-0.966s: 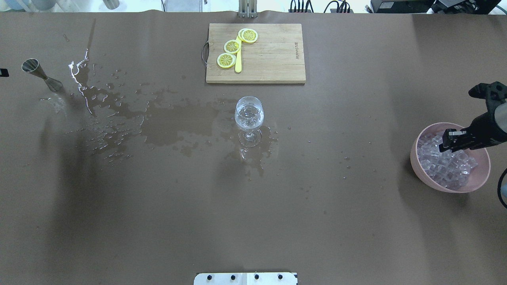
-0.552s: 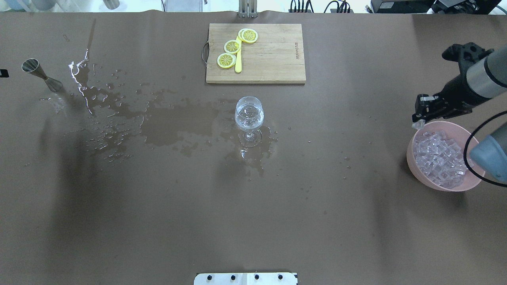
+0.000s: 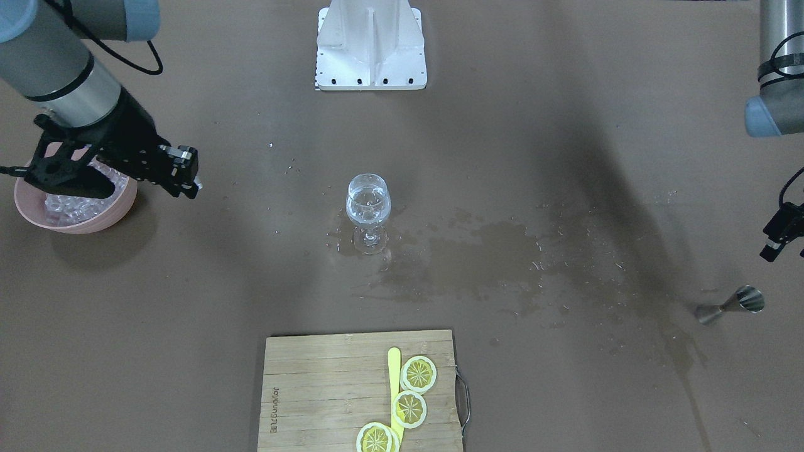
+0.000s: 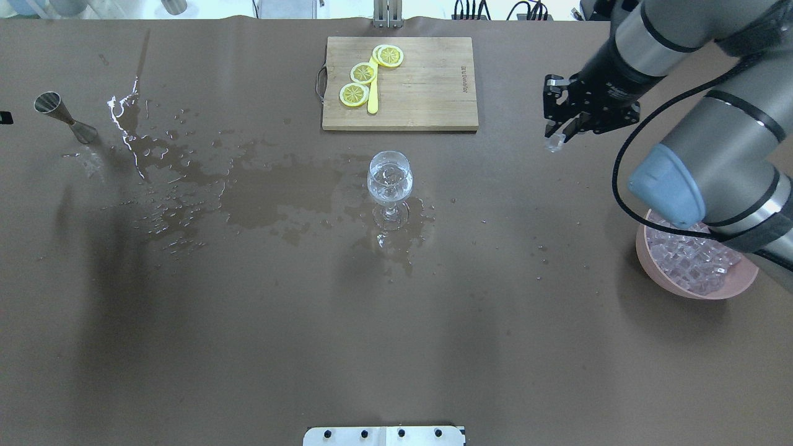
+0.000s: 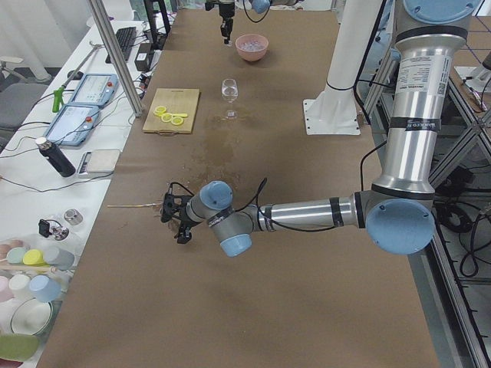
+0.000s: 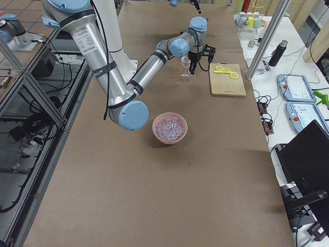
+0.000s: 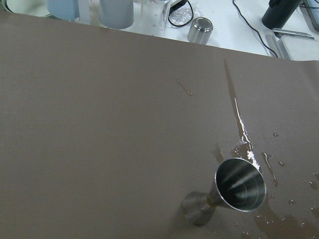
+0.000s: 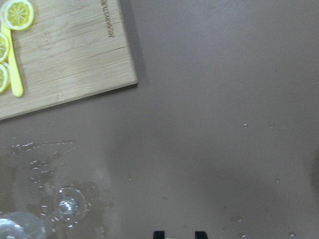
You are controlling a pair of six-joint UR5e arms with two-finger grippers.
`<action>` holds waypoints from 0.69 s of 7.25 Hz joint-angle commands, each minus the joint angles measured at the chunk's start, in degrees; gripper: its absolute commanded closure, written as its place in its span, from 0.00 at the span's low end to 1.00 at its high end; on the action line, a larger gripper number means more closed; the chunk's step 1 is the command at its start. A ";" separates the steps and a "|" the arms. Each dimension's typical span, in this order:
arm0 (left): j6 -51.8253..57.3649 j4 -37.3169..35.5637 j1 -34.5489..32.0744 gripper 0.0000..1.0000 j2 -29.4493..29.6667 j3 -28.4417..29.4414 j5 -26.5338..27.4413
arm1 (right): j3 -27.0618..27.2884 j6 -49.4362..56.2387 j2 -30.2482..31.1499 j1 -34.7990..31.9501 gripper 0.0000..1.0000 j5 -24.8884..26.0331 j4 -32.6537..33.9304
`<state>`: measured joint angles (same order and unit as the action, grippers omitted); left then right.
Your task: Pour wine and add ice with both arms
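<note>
- My right gripper clamps one glassy ice cube above the matte brown table, between the round pink bowl and the stemmed glass
- Clear wine sits in that glass
- My left gripper hangs near the steel jigger; it is open and empty

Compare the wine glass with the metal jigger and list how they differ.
The wine glass is clear glass; the jigger is shiny metal. The wine glass holds clear contents in its bowl; the jigger's upper cup looks empty. The wine glass stands mid-table near the cutting board; the jigger sits toward the robot's left end. Both rest on the wet brown table, ungripped.
</note>
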<state>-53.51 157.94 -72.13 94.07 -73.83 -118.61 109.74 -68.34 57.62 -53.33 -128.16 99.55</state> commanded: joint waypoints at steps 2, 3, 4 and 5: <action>0.16 -0.01 0.06 0.02 -0.03 0.53 -0.05 | -11.08 -18.12 -18.11 8.49 1.00 6.68 -0.06; -0.19 0.17 0.06 0.02 -0.03 0.44 -0.05 | -12.87 -18.23 -18.33 8.59 1.00 6.78 -2.67; -0.36 0.26 0.06 0.02 0.06 0.44 -0.05 | -13.76 -18.32 -18.33 9.37 1.00 7.04 -3.91; -0.36 0.26 0.06 0.02 -0.03 0.44 -0.05 | -13.68 -19.10 -18.59 9.47 1.00 7.31 -4.10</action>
<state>-53.78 158.15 -72.07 94.08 -73.38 -118.65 96.79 -86.56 39.56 -44.30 -121.27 96.35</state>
